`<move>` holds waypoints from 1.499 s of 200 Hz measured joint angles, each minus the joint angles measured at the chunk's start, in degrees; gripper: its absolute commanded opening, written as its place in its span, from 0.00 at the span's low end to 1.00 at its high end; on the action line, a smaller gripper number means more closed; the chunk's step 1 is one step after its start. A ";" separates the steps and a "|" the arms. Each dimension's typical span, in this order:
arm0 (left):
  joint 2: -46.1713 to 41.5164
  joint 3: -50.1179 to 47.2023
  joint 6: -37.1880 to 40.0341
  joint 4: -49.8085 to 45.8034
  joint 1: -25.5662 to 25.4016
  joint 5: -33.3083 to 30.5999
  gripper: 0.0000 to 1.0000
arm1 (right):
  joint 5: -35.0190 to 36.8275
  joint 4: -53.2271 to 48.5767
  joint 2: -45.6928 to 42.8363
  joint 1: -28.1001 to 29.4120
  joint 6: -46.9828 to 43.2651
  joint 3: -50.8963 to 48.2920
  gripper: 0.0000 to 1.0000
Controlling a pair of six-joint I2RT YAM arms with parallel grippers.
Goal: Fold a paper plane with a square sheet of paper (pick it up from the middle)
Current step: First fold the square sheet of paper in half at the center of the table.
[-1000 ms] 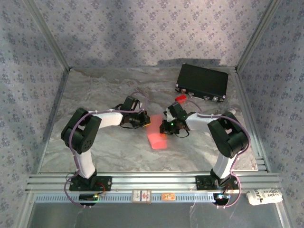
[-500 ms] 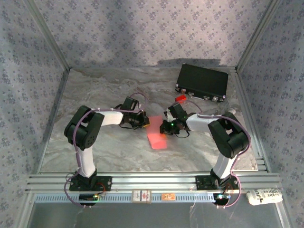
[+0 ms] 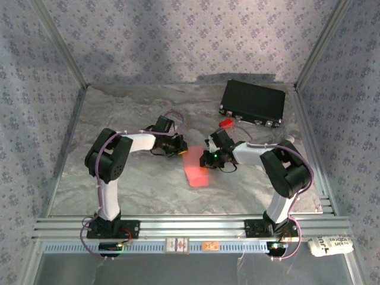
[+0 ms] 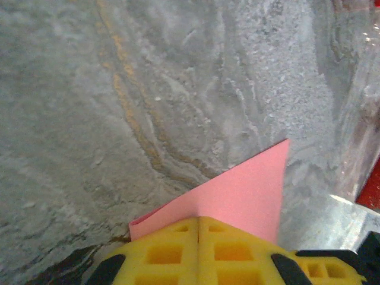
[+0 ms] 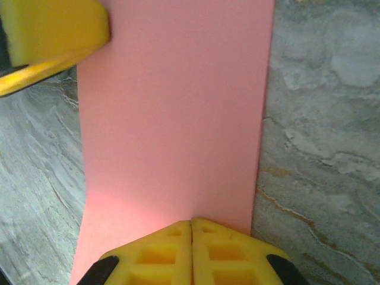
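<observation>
top cam's high at the near edge, looking down over the whole table; both wrist cams sit super close, all three sharing the pink paper.

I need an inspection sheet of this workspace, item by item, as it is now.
Surface: grey marbled table.
Job's things: pink paper sheet, folded into a long strip, between the two arms.
Clutter: black case far right; small red block beside it; white printed wrapper near right corner.
Grippers: left gripper and right gripper both shut on the sheet.
Cables: purple cable along the left arm.
Surroundings: patterned walls, metal frame rail.
</observation>
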 measured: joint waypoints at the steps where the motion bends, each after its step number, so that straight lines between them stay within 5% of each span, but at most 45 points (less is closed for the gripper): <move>1: 0.00 0.00 0.02 0.00 0.00 0.02 0.01 | 0.00 0.02 0.00 0.00 0.00 0.00 0.08; 182: 0.50 0.79 0.44 -0.44 2.86 -0.11 0.01 | 0.07 1.16 -0.26 0.00 0.00 -0.70 0.08; 300: 0.26 7.39 1.49 -9.11 3.91 -9.11 0.02 | 0.63 1.51 -0.42 0.00 1.33 -0.81 0.08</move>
